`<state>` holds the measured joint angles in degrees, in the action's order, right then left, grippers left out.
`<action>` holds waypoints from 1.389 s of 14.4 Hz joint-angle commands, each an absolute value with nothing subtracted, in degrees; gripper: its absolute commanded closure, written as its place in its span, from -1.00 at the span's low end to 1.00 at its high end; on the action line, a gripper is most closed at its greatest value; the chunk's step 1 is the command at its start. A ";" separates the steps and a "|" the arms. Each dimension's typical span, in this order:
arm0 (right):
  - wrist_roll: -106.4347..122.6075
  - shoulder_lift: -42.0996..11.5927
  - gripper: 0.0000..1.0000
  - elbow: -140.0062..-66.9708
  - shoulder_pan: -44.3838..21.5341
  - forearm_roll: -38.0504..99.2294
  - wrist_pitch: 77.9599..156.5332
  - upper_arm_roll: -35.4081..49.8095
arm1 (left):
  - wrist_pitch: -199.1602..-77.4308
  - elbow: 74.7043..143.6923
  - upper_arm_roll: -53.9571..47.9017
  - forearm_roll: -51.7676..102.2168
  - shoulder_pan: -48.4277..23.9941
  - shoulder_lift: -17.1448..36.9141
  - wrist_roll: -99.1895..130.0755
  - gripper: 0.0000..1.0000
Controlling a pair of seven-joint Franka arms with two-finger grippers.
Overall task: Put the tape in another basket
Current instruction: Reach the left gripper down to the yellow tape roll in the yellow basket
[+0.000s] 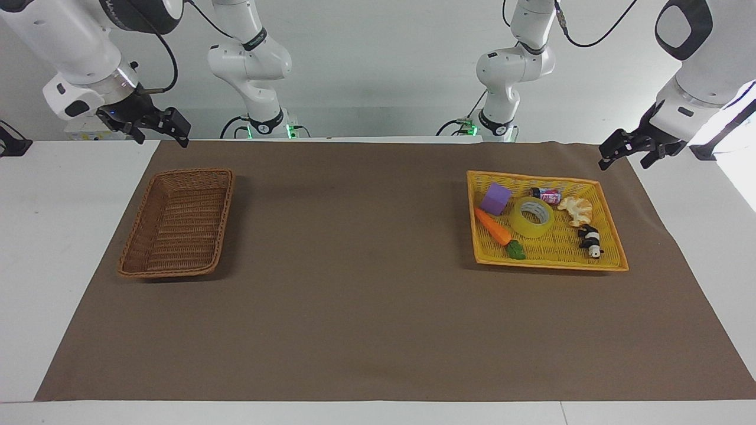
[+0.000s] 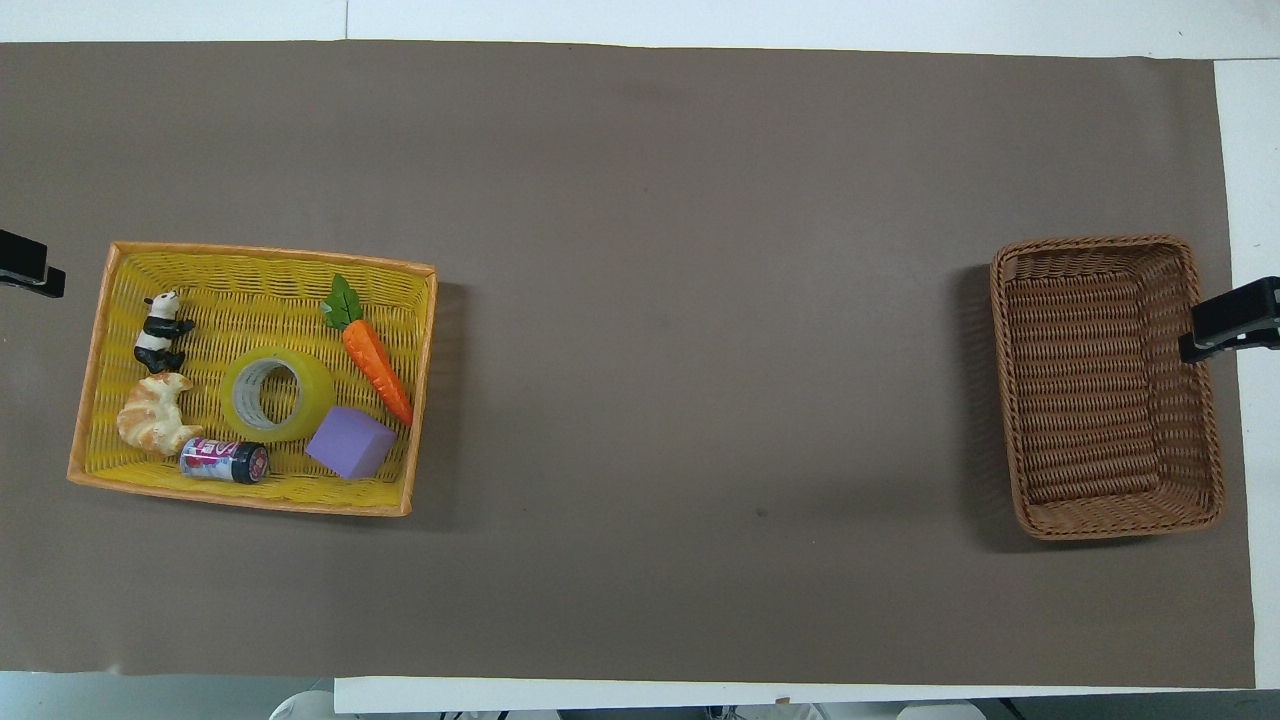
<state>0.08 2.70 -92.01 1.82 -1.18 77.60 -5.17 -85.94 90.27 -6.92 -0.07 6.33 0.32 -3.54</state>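
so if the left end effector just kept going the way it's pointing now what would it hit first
Probably nothing in the baskets. The left end effector hangs raised at the left arm's end of the table, tips slanting down toward the yellow basket. It would likely meet the brown mat just short of the rim, though depth is unclear.

Tape (image 1: 532, 216) in flat basket (image 1: 608, 260) at left arm's end, between cube (image 1: 495, 198) and croissant (image 1: 576, 210), wicker basket (image 1: 177, 221) at right arm's end

My facing camera looks down from high across the table toward both arm bases. My overhead camera looks steeply down; both share the brown mat (image 1: 378, 307)
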 commanded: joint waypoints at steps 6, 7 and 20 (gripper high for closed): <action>0.79 3.69 -1.00 -92.81 1.85 -1.05 77.17 -5.19 | -89.27 96.21 -7.12 -0.97 6.06 -2.27 -3.08 -0.99; 0.88 3.69 -1.00 -92.81 1.85 -1.05 77.17 -5.19 | -95.13 101.46 -7.12 -0.88 6.24 -4.46 -2.99 -0.99; 0.79 3.69 -1.00 -92.81 1.85 -1.05 77.17 -5.19 | -123.04 132.80 -7.21 -0.88 5.89 -7.21 -3.86 -0.91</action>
<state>0.08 2.70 -92.01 1.82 -1.18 77.60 -5.17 -120.66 130.25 -7.36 -0.07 6.29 -5.86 -3.60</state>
